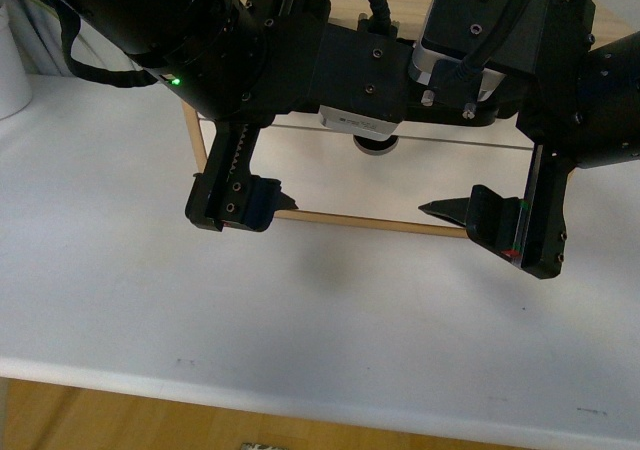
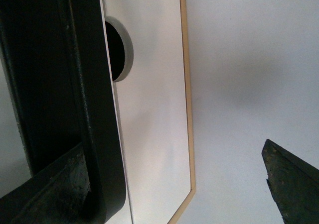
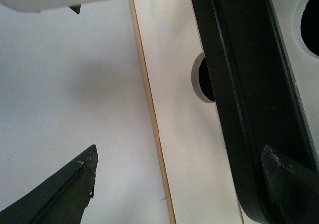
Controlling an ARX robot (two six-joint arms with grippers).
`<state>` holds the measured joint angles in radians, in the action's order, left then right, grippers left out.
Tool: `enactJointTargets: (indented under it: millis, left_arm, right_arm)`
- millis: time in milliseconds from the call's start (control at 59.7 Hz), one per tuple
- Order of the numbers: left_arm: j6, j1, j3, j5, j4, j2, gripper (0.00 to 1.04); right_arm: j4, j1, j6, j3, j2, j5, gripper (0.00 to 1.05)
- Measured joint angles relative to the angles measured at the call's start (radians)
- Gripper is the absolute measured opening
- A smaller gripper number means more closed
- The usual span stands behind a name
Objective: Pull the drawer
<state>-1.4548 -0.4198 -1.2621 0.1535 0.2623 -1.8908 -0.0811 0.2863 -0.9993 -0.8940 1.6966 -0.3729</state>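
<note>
The drawer [image 3: 299,69] shows as a strip of white front behind its long black bar handle [image 3: 234,84], with a half-round notch [image 3: 311,20] in its edge. In the front view both arms hide it. My left gripper [image 2: 169,154] is open; one finger [image 2: 50,189] sits at the handle [image 2: 84,84], the other finger [image 2: 291,184] hangs over the table. My right gripper [image 3: 180,152] is open too, with one finger [image 3: 291,184] against the handle and the other finger [image 3: 60,194] over the table. Neither holds anything.
A plain white drawer front [image 1: 380,180] without a handle, with its own notch [image 1: 375,145], lies between the handle and the cabinet's light wood edge [image 1: 370,222]. The cabinet rests on a white table [image 1: 300,320]. A white container [image 1: 10,70] stands far left.
</note>
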Motion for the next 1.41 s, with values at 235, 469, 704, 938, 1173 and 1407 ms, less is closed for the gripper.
enactJointTargets:
  millis: [235, 469, 704, 938, 1173, 1407]
  left_arm:
    - [0.004, 0.002, 0.0, 0.011, 0.024, 0.0, 0.99]
    - [0.031, -0.002, 0.006, 0.033, 0.055, 0.014, 0.99]
    - [0.069, -0.02, 0.031, 0.044, 0.087, 0.045, 0.99]
    - [0.079, -0.039, 0.068, 0.041, 0.133, 0.088, 0.99]
    - [0.097, -0.061, 0.106, 0.039, 0.183, 0.133, 0.99]
    - [0.101, -0.074, 0.125, 0.029, 0.232, 0.164, 0.99]
  right_arm:
    - [0.043, -0.003, -0.023, -0.008, 0.001, -0.016, 0.96]
    - [0.1, -0.008, -0.071, -0.009, -0.013, -0.038, 0.96]
    - [0.178, -0.012, -0.113, 0.008, -0.057, -0.061, 0.96]
    - [0.247, -0.01, -0.145, 0.04, -0.114, -0.077, 0.96]
    - [0.329, -0.004, -0.183, 0.06, -0.161, -0.087, 0.96]
    - [0.385, 0.002, -0.209, 0.069, -0.189, -0.097, 0.96]
